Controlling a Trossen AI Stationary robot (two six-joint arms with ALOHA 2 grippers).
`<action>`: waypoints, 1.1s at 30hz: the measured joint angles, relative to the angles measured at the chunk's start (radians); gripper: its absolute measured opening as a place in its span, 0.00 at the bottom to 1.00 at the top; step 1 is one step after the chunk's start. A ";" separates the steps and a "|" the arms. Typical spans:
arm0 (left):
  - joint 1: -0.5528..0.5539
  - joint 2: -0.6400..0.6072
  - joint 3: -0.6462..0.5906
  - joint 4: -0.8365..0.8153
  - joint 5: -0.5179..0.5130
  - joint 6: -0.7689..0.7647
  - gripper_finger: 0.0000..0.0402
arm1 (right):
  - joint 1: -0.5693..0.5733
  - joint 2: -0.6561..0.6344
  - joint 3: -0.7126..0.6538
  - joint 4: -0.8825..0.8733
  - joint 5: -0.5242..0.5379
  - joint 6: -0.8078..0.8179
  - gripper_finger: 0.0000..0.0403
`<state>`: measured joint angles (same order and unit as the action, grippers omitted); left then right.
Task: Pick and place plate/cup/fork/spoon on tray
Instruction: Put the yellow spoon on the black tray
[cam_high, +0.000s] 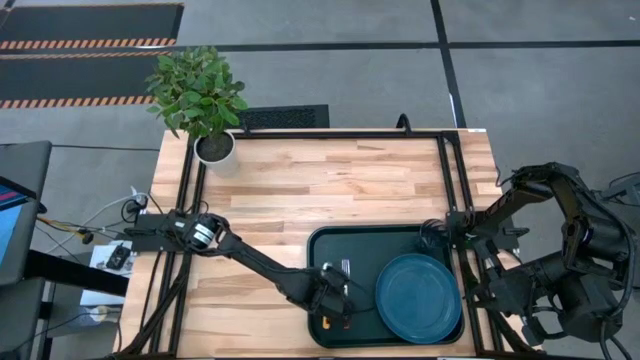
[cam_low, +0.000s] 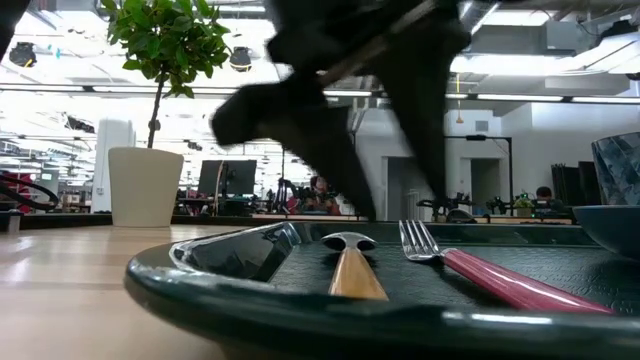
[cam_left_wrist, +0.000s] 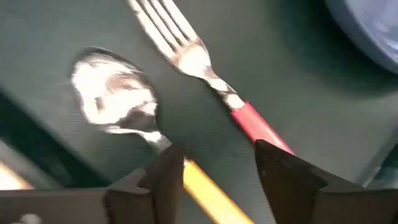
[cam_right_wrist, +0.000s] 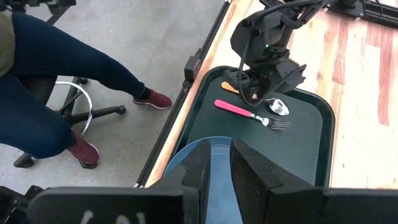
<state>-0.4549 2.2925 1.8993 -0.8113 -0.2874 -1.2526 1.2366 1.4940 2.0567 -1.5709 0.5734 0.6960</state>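
Right now the left gripper (cam_high: 336, 300) is hanging low over the tray (cam_high: 330, 245), its fingers (cam_left_wrist: 280, 177) parted a modest way and holding nothing, straddling the orange-yellow handle of the spoon (cam_left_wrist: 118, 102). That handle is running under the fingers and is cut off from the wrist camera. The spoon is lying flat on the tray's floor near the tray's left end, and the fork (cam_left_wrist: 199, 68) is lying right beside it, apart from it, tines pointing the same way (its red handle is also slipping out of sight past one finger).

From table height the arm is showing only as a dark smear above the tray, so the fingertips are hard to make out there. The plate (cam_high: 418, 297) is sitting on the tray's right half, and only its edge is peeking into the table-level picture. The cup is showing at the tray's back right corner.

Off the tray's right end the right gripper (cam_right_wrist: 231, 171) is waiting, folded back, fingers nearly together around nothing. Beyond the tray's near side a person's legs (cam_right_wrist: 56, 74) and a chair base (cam_right_wrist: 81, 112) are showing.
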 joint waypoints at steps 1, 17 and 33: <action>0.002 0.000 0.016 -0.040 -0.001 -0.004 0.47 | 0.000 0.000 0.000 0.000 0.000 0.000 0.22; 0.003 0.000 0.025 -0.157 -0.031 -0.214 0.65 | 0.000 -0.002 -0.065 0.001 0.002 -0.020 0.22; 0.007 0.060 0.025 -0.117 -0.054 -0.265 0.66 | 0.000 -0.002 -0.086 0.001 0.002 -0.023 0.22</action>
<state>-0.4475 2.3522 1.9247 -0.9283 -0.3411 -1.5173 1.2366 1.4921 1.9705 -1.5697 0.5751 0.6727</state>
